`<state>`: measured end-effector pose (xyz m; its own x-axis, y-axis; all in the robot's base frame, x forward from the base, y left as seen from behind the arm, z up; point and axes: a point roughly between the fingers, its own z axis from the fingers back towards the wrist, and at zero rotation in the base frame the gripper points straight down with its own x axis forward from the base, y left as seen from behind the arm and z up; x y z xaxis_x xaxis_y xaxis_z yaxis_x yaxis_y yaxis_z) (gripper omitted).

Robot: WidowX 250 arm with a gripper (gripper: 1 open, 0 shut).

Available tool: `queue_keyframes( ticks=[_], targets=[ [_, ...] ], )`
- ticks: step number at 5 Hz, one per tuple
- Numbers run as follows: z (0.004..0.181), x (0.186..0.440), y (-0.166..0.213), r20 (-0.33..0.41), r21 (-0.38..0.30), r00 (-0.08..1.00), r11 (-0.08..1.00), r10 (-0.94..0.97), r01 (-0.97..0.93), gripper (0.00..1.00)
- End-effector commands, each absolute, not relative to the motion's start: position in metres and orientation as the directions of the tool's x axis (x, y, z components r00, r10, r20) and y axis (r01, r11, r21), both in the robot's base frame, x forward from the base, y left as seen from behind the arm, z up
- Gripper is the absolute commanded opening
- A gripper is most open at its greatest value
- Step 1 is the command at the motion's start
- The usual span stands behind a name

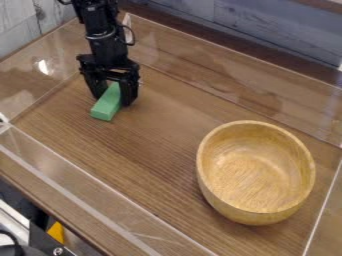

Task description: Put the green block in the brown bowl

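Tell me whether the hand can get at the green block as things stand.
Probably yes. The hand points down with its jaws open on either side of the green block, and nothing else lies near it on the table.

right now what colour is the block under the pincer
Bright green; the green block shows best in the camera view, the only one.
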<state>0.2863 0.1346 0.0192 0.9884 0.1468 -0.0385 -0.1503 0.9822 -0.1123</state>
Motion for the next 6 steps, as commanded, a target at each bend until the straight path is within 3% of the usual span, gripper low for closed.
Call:
queue_keyframes(
  ticks=[1,3,6],
  targets=[
    [0.030,0.288,0.136,-0.031,-0.094,0.992,0.988,0.121,-0.123,0.00],
    [0.046,0.277,0.139,-0.056,-0.103,0.985,0.980,0.165,-0.170,0.00],
    [0.068,0.268,0.113,-0.073,-0.127,0.978,0.971,0.196,-0.204,0.00]
  ],
)
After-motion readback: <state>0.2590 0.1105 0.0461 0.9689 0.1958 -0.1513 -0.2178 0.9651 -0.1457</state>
